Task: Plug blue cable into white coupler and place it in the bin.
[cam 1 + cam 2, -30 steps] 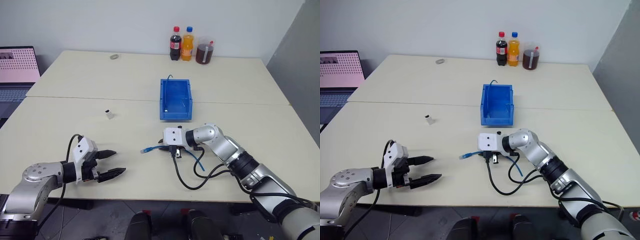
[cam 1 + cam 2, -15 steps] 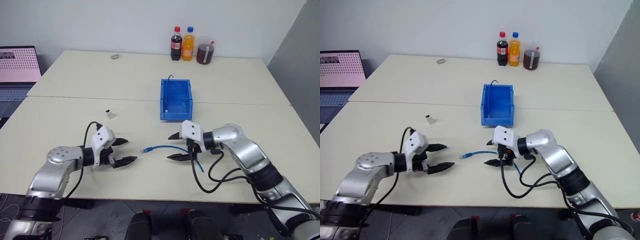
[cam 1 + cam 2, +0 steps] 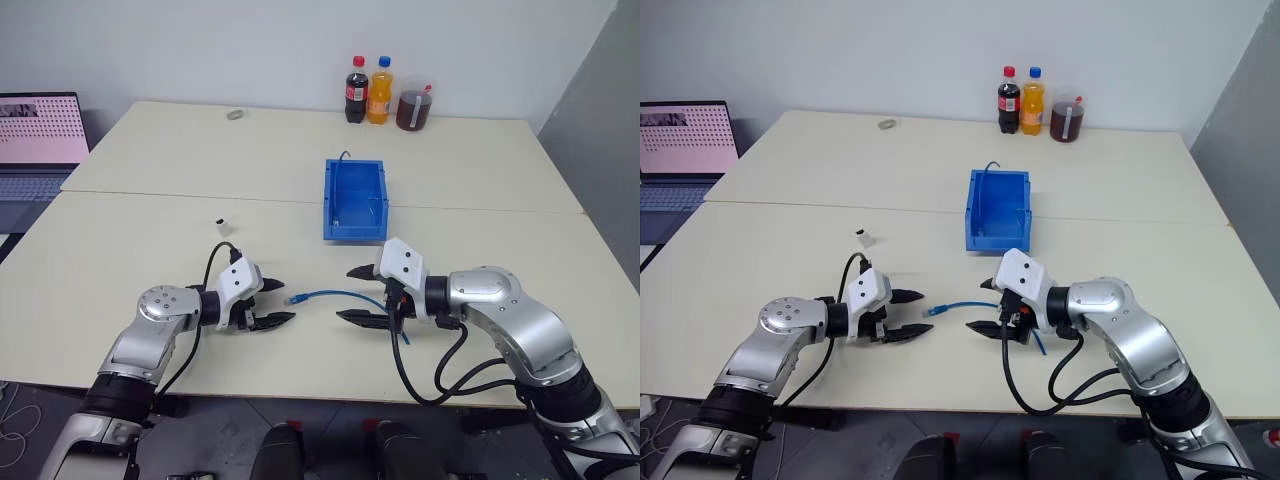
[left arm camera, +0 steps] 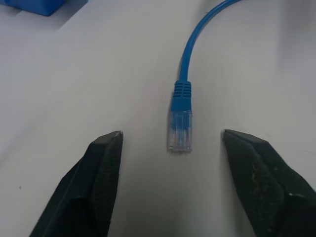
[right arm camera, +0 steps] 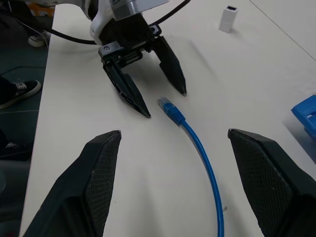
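Since a second earlier the right pincer [image 3: 362, 293] had let go of the thin light-blue cable [image 3: 335, 295] and drawn back from it, jaws now spread wide, while the left pincer [image 3: 277, 302] had swung in toward the cable's clear plug [image 4: 179, 131], open and not touching it (one finger on each side). Both forearms lay low over the cream table [image 3: 150, 240], the pincers facing each other. The tiny white plastic coupler [image 3: 224, 226] stood apart, the bright-blue rectangular bin [image 3: 355, 197] farther back.
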`<state>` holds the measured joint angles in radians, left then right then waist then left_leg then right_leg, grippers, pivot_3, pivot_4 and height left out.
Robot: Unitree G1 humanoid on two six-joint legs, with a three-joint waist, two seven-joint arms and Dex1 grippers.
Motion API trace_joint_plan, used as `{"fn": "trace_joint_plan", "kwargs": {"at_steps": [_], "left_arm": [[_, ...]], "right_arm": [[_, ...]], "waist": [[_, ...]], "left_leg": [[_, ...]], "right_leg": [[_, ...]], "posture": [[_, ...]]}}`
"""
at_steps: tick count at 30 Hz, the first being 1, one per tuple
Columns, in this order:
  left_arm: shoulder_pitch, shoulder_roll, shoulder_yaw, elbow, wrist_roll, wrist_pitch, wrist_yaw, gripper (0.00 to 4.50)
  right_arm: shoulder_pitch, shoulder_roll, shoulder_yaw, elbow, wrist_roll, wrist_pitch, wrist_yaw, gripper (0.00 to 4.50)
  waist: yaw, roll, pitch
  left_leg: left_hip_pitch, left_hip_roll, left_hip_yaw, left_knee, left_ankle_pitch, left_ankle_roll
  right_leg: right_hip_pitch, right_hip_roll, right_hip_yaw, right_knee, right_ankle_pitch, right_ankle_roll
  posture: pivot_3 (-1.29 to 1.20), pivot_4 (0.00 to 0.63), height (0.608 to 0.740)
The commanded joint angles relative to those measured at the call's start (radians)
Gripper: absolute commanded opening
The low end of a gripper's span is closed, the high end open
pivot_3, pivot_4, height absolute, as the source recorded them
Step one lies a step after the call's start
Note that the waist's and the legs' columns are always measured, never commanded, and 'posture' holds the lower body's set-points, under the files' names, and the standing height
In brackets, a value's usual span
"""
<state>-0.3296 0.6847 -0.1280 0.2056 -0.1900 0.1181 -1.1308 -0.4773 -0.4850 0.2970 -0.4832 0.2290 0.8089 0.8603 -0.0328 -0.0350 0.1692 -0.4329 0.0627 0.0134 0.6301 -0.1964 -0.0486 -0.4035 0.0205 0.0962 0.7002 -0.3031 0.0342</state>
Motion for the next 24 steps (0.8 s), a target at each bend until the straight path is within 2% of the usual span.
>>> {"fn": "trace_joint_plan", "kwargs": {"at_steps": [1,10,12,16,20,24], "left_arm": [[0.032,-0.004,-0.063,0.041,0.056,0.003,-0.018,2.38],[0.026,-0.051,-0.017,0.048,0.008,0.008,0.022,0.47],[0.024,-0.064,0.003,0.027,-0.018,0.029,0.026,0.24],[0.039,-0.066,0.026,-0.069,-0.072,0.093,0.011,0.24],[0.052,-0.066,0.063,-0.239,-0.195,0.258,0.012,0.24],[0.047,-0.083,0.109,-0.364,-0.333,0.426,0.048,0.24]], "right_arm": [[0.0,-0.006,-0.021,-0.04,0.016,-0.009,-0.029,3.7],[0.043,-0.019,-0.025,-0.033,-0.001,-0.078,-0.084,3.7],[0.066,-0.019,-0.038,-0.036,0.008,-0.094,-0.092,3.7],[0.144,-0.015,-0.092,-0.069,0.068,-0.105,-0.088,3.7],[0.254,-0.018,-0.205,-0.164,0.301,0.068,-0.048,3.7],[0.307,0.024,-0.272,-0.197,0.437,0.162,-0.106,3.7]], "waist": [[0.0,0.001,-0.001],[0.002,0.005,-0.006],[0.003,0.006,-0.006],[0.004,0.006,-0.006],[0.002,0.005,-0.005],[0.0,0.005,-0.005]], "left_leg": [[0.0,0.0,0.0,0.0,0.0,0.0],[0.001,0.0,-0.001,0.001,0.0,0.0],[0.001,0.0,-0.001,0.001,0.0,0.0],[0.001,0.0,-0.002,0.001,0.0,0.0],[0.001,0.0,-0.002,0.001,0.0,0.0],[0.001,0.0,-0.004,0.001,0.0,0.0]], "right_leg": [[0.0,0.0,0.0,0.0,0.0,0.0],[0.002,0.0,0.0,0.0,-0.002,0.004],[0.003,0.0,-0.001,0.0,-0.002,0.005],[0.004,0.0,-0.002,-0.001,-0.002,0.005],[0.004,0.0,-0.001,-0.002,-0.002,0.005],[0.004,0.001,-0.002,-0.002,-0.002,0.005]], "posture": [[0.0,0.15,0.74],[0.0,0.15,0.74],[0.0,0.15,0.74],[0.0,0.15,0.74],[0.0,0.15,0.74],[0.0,0.15,0.74]]}}
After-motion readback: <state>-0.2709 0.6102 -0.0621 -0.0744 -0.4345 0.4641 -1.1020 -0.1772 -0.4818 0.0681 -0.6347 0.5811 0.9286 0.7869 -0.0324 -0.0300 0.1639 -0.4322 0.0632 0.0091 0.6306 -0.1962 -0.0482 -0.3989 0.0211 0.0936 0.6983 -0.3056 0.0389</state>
